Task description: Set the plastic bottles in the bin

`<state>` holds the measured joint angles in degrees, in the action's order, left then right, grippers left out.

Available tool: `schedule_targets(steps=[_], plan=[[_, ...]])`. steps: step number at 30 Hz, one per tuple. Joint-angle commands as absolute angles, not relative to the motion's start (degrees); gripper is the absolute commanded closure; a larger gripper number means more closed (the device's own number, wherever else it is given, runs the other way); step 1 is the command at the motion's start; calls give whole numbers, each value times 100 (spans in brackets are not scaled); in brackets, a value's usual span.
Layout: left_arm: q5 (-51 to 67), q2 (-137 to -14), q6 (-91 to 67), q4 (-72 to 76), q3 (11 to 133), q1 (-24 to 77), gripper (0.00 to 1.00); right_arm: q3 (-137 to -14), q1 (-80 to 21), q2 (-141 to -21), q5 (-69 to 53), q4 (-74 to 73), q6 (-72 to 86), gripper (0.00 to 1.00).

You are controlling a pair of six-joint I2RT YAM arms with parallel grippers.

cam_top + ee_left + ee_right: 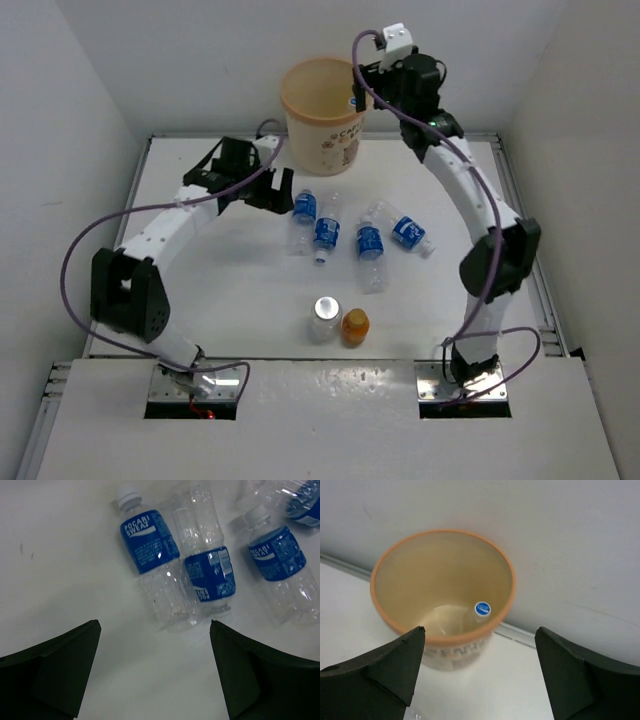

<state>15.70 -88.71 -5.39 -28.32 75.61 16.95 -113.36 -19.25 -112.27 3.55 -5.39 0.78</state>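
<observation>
- The bin (322,130) sits at the far edge of the counter (230,290); all places below are given relative to it.
- Inside the bin: one bottle (479,614), cap up, close to the wall. No other shows in the right wrist view.
- The right gripper (480,630) hangs beside the bin's right rim, fingers spread, nothing between them.
- On the near side of the bin, four blue-labelled bottles (327,232) lie flat in a loose row on the counter.
- Farther from the bin, toward the arm bases: a silver-topped bottle (324,318) and an orange bottle (355,326), upright, just beside each other.
- The left gripper (272,188) is in front of the bin and slightly left, beside the leftmost bottle (150,555); fingers spread, holding nothing.
- Judgement: one in, six out. Early stage; the leftmost bottle looks the likely next pick.
</observation>
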Motion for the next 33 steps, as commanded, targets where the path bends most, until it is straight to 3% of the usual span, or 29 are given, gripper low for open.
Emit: schedule_targets(steps=[1, 4, 8, 15, 20, 29, 33], plan=[[731, -9552, -1001, -2759, 8173, 1951, 3, -10576, -1522, -10232, 167, -1800, -62, 13], [345, -10227, -1274, -2821, 8663, 2082, 5, -9671, -890, -9485, -434, -2732, 788, 13], [264, -11088, -1748, -3216, 9377, 2136, 5, -7800, -466, -7790, -835, -2750, 835, 12], [519, -12356, -1898, -3752, 10545, 2188, 5, -7813, -27, -7435, -1274, -3735, 747, 17], [650, -12761, -1951, -3814, 10749, 2241, 5, -8077, 255, -7637, -1599, -4025, 835, 19], [703, -13025, -1951, -3867, 10644, 2057, 24, -8341, 334, -7875, -1889, -4228, 870, 24], [887, -12956, -1837, -3867, 10591, 1864, 44, -8376, 352, -7945, -1890, -4271, 861, 27]])
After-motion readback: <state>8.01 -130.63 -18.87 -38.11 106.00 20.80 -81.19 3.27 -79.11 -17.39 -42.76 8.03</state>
